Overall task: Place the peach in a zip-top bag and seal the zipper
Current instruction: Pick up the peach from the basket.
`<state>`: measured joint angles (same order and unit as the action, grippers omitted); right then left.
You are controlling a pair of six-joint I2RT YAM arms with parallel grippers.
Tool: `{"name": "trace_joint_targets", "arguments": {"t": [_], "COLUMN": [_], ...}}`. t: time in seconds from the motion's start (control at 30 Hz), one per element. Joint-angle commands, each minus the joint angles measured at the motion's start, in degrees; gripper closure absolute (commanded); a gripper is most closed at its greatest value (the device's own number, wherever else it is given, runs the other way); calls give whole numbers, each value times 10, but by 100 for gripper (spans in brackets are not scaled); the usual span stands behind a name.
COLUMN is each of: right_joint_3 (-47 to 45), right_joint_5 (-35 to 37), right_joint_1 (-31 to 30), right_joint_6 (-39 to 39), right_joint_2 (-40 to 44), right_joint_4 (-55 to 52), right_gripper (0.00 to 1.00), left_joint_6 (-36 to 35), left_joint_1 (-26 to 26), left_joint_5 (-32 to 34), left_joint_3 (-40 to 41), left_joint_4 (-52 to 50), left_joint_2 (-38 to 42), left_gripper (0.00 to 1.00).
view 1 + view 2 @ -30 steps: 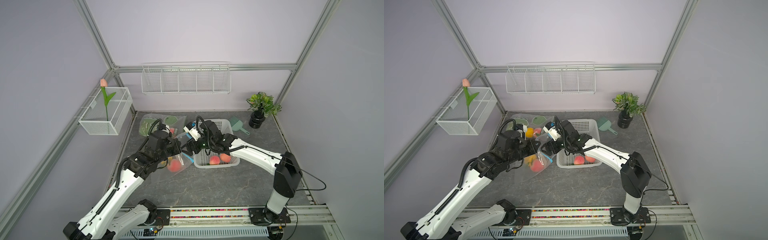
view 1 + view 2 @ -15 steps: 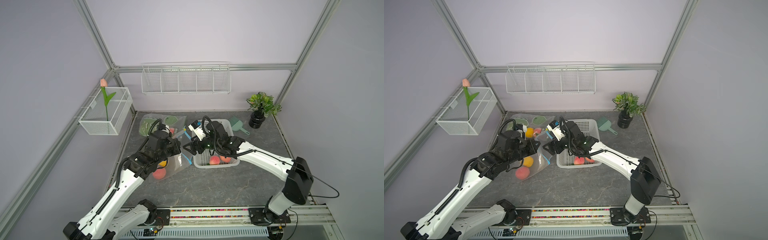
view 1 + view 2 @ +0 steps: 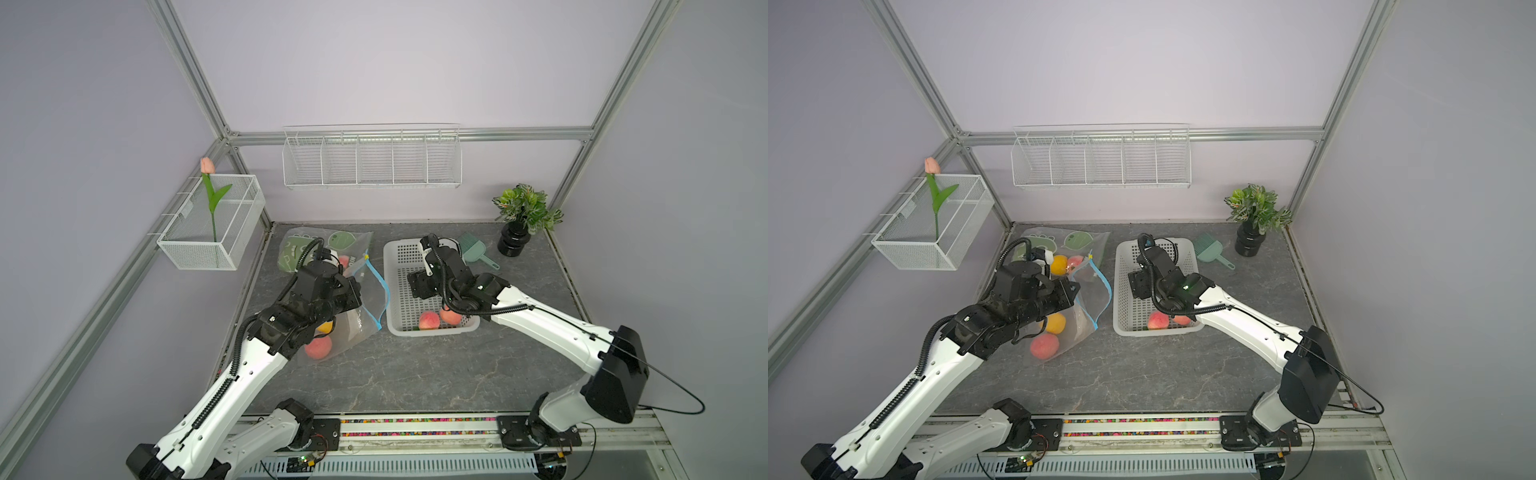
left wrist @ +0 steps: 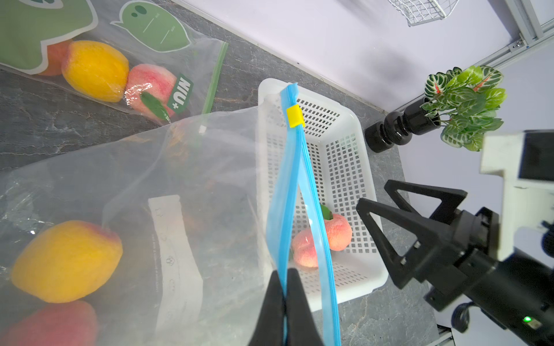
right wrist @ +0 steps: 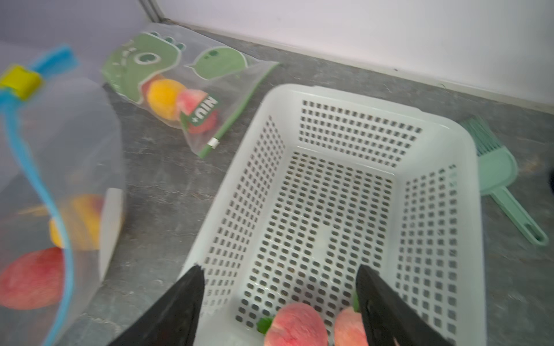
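Peaches [image 3: 429, 321]: two in basket [image 3: 387, 282], two in bag [image 4: 209, 155] pinched by left claw [image 4: 284, 274]; right claw [image 5: 278, 269] released.

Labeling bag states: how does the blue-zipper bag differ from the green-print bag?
The blue-zipper bag is plain; the green-print bag carries cartoon prints. The blue-zipper bag's mouth gapes, its rim pinched and held up by the left tool; the green-print bag lies flat and looks zipped. Both are clear and hold peaches.
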<state>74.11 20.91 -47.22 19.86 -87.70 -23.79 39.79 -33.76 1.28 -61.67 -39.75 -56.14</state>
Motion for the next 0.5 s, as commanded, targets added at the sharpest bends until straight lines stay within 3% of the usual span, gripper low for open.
{"name": "trace_joint_targets", "arguments": {"t": [0.0, 0.47], "right_joint_3": [-21, -84], "right_joint_5": [56, 21], "right_joint_1": [14, 65], "right_joint_6": [53, 108], "right_joint_2": [10, -7], "right_joint_4": [-84, -132], "right_gripper": [18, 19], "left_joint_6": [-9, -8], "left_joint_1": [-1, -1], "left_joint_5": [9, 8], "left_joint_3": [-5, -2], "left_joint_4": [-9, -5], "left_joint_2": [5, 7], "left_gripper": [100, 100]}}
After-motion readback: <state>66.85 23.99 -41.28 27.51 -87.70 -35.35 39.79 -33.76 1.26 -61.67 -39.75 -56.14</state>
